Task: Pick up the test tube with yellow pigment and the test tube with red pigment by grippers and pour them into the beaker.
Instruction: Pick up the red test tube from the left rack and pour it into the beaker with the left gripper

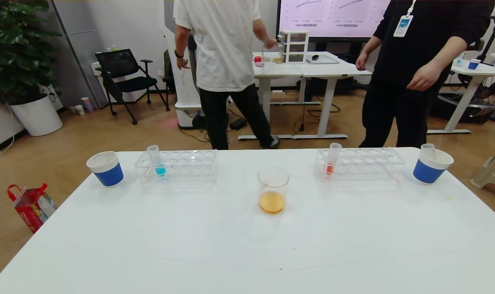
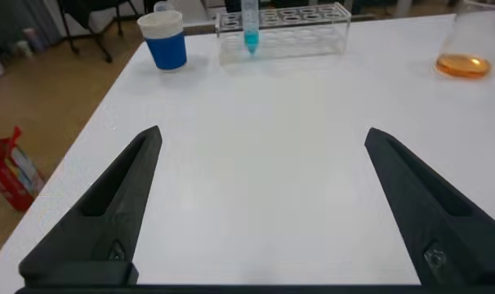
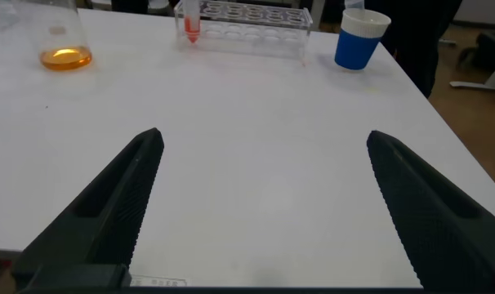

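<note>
A white tabletop carries a clear beaker at its middle, holding a shallow pool of amber-orange liquid. To the robot's left stands a clear rack with one tube of blue liquid upright at its left end; beyond it, near the tabletop's left edge, sits a blue-and-white paper cup. To the right, a second clear rack holds one upright tube with red liquid at its left end. A second paper cup stands at the far right, with what looks like an empty clear tube leaning inside it; its contents are hard to make out. No yellow liquid tube can be picked out.

The left claw is spread wide and empty, low over bare tabletop, well short of the blue tube. The right claw is likewise spread wide and empty. Neither claw appears in the head view. Two people stand behind the table, heads cut off.
</note>
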You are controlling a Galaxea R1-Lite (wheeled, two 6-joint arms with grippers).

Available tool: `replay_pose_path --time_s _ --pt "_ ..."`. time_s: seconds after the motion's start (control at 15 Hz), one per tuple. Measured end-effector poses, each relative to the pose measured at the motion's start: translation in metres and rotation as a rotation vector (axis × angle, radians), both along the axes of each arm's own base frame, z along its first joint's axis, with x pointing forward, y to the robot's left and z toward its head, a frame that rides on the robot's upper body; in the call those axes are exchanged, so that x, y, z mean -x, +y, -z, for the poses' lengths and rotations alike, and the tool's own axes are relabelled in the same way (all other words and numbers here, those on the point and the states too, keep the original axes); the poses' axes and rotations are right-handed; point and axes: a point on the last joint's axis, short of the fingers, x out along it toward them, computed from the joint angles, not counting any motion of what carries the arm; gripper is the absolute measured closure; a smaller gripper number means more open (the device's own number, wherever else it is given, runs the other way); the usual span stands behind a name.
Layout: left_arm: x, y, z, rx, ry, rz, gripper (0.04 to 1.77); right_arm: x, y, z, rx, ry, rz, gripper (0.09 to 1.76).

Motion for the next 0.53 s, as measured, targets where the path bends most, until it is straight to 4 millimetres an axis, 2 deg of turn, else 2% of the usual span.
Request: replay_pose_path --time_s 0.53 --pt "-0.0010 0.0000 0.0036 0.026 0.014 0.001 0.08 0.0000 0.0000 0.0000 -0.001 0.000 0.001 0.11"
